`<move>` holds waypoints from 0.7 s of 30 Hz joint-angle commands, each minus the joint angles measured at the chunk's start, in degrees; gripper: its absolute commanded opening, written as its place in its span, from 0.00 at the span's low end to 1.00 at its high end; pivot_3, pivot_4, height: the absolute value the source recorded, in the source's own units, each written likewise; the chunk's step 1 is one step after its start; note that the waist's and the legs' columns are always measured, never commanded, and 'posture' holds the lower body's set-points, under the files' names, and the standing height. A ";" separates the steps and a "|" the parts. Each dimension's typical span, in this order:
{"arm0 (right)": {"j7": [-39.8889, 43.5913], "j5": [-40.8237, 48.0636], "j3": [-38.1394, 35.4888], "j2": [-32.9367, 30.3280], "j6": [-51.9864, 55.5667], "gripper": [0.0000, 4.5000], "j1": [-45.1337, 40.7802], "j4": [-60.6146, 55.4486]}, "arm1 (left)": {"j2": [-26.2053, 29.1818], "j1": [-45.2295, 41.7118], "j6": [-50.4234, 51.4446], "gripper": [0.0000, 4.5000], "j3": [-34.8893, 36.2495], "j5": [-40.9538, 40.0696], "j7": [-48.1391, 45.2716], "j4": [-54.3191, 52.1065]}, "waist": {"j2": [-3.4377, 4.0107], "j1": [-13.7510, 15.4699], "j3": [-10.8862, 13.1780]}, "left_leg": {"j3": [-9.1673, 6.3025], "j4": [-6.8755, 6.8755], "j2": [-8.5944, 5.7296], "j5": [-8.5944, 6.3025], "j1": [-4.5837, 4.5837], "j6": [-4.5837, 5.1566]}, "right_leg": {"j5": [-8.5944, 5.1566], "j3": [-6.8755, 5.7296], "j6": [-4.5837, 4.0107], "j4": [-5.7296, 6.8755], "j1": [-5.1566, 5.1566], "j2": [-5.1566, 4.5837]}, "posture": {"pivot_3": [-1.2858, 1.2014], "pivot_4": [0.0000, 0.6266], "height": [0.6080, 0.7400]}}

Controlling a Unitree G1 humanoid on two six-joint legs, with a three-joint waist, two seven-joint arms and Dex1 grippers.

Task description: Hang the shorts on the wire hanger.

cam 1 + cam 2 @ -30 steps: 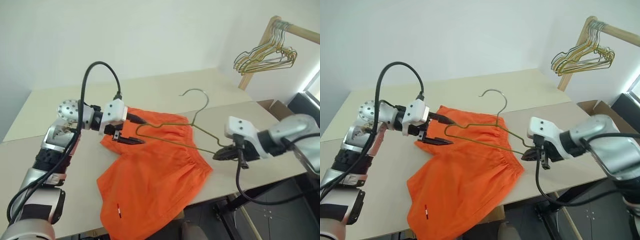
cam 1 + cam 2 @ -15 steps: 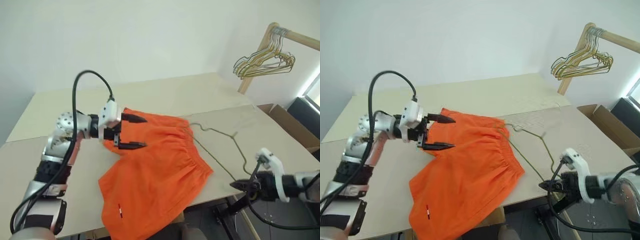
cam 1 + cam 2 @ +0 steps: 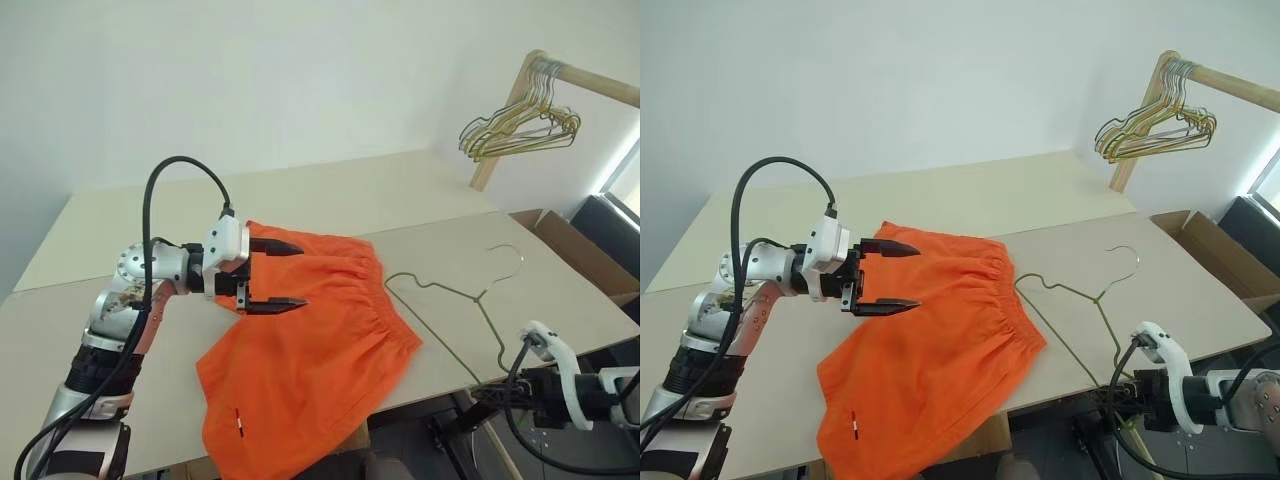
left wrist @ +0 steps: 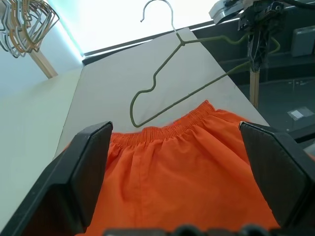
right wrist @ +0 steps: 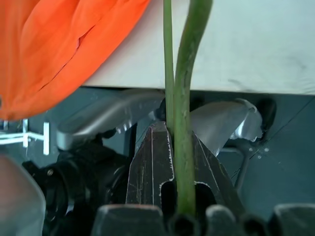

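The left gripper (image 3: 285, 274) hovers with jaws spread wide above the orange shorts (image 3: 310, 350), which lie flat on the table (image 3: 400, 190). To their right the wire hanger (image 3: 450, 300) is held tilted above the tabletop, one corner clenched by the right gripper (image 3: 492, 394) off the table's edge.

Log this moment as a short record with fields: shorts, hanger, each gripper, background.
shorts: the shorts lie flat on the table, one leg hanging over the near edge
hanger: the wire hanger is held tilted above the table beside the waistband, not threaded through the shorts
left gripper: the left gripper hovers over the shorts, jaws wide open, empty
right gripper: the right gripper, past the near table edge, jaws shut on the hanger's corner
background: gold hangers on a wooden rail
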 commanded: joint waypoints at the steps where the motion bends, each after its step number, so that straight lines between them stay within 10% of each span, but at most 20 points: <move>1: 1.26 3.21 -1.05 -2.15 0.45 0.00 0.68 -1.68 | 0.66 0.45 0.14 0.99 1.75 -1.40 0.81 -2.43 | -0.01 0.34 0.01 | 0.01 0.00 -0.01 0.00 0.00 0.00 | 0.00 0.01 0.00 0.00 0.00 -0.01 | 0.47 0.02 1.00; 21: -0.03 4.48 -3.89 -2.54 -1.09 0.00 3.78 0.41 | 2.53 1.58 0.91 0.99 2.24 -2.68 1.11 -3.98 | -0.06 2.75 0.03 | 0.09 0.00 0.02 -0.02 0.07 0.03 | 0.00 0.01 0.00 -0.07 0.13 0.04 | 0.48 0.02 1.00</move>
